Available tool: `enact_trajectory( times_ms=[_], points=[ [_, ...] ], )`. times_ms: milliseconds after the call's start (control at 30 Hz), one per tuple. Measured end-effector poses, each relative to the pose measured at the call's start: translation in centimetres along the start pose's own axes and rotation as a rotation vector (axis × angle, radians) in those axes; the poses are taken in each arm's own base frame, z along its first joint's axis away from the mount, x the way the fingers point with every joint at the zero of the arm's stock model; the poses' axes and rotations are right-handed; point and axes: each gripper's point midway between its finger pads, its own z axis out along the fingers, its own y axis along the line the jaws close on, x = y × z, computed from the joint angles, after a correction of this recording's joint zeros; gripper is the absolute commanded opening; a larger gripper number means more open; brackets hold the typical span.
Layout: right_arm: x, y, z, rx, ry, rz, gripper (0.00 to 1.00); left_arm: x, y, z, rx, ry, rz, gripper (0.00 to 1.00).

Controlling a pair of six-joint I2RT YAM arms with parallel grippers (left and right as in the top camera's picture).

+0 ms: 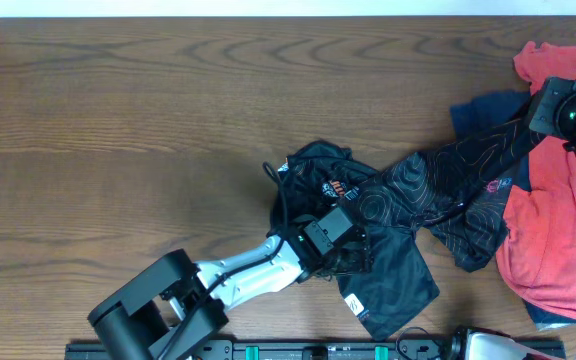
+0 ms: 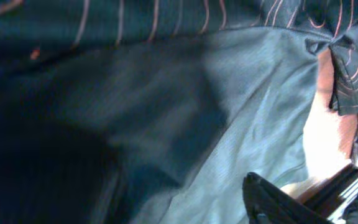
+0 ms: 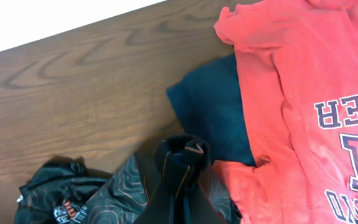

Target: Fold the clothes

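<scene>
1 black jersey (image 1: 398, 200), lying crumpled right of centre on the table (image 1: 118, 120). My right tool (image 3: 181, 155) is pinching its raised bunch. My left tool (image 1: 346, 252) is sitting on it, grip I cannot tell. I am judging: spread flat before creasing.

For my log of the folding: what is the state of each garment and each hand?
jersey: crumpled, unfolded, one end raised
red shirt: spread out, unfolded
navy garment: partly under red shirt
left hand: on jersey, grip unclear
right hand: shut on jersey

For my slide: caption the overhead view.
Left gripper on crumpled black jersey; right gripper holds one end beside coral T-shirt.
</scene>
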Motion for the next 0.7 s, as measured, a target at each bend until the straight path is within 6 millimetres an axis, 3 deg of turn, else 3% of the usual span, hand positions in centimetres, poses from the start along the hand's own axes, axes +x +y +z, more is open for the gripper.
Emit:
enact_trajectory(
  times_ms=[67,200,367,467,700],
  points=[
    [0.0,0.0,0.0,0.0,0.001,0.0,0.01,-0.4,0.5,0.4,-0.012,-0.011,-0.014,0.06],
    [0.0,0.0,0.0,0.001,0.001,0.0,0.01,-1.7,1.5,0.5,-0.029,-0.035,-0.054,0.06],
    [0.0,-0.1,0.0,0.004,0.0,0.0,0.01,-3.9,1.9,-1.7,-0.007,-0.067,-0.052,0.06],
    [0.0,-0.1,0.0,0.008,0.001,0.0,0.01,-4.8,1.6,-5.4,0.016,-0.105,-0.009,0.06],
    [0.4,0.1,0.0,-0.009,0.015,0.0,0.01,-8.4,1.4,-19.7,0.134,-0.389,0.039,0.06]
  ],
)
